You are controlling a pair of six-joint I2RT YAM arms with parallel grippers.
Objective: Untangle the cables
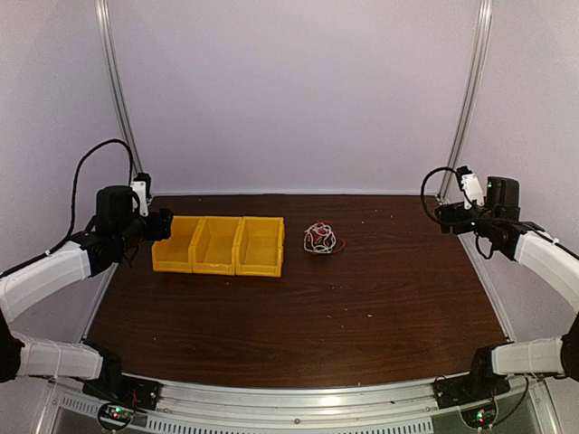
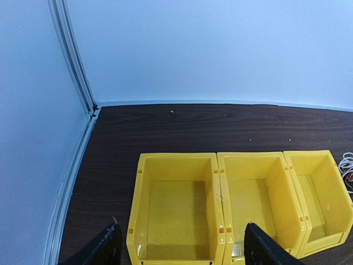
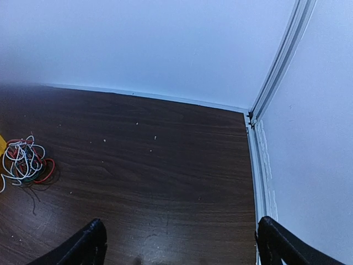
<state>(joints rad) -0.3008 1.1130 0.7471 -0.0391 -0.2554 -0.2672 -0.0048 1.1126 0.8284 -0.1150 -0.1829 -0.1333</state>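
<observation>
The cables (image 1: 319,239) lie as a small tangled bundle of red, white and dark wires on the dark table, just right of the yellow bins. They also show at the left edge of the right wrist view (image 3: 25,163) and as a sliver at the right edge of the left wrist view (image 2: 347,165). My left gripper (image 1: 163,225) is open and empty, raised at the left, its fingers in the air above the leftmost bin's left side. My right gripper (image 1: 445,217) is open and empty, raised at the far right, well away from the cables.
Three yellow bins (image 1: 218,245) stand side by side left of centre, all empty. White walls close in the table at the back and sides, with metal rails at the corners (image 3: 259,165). Small crumbs dot the wood surface.
</observation>
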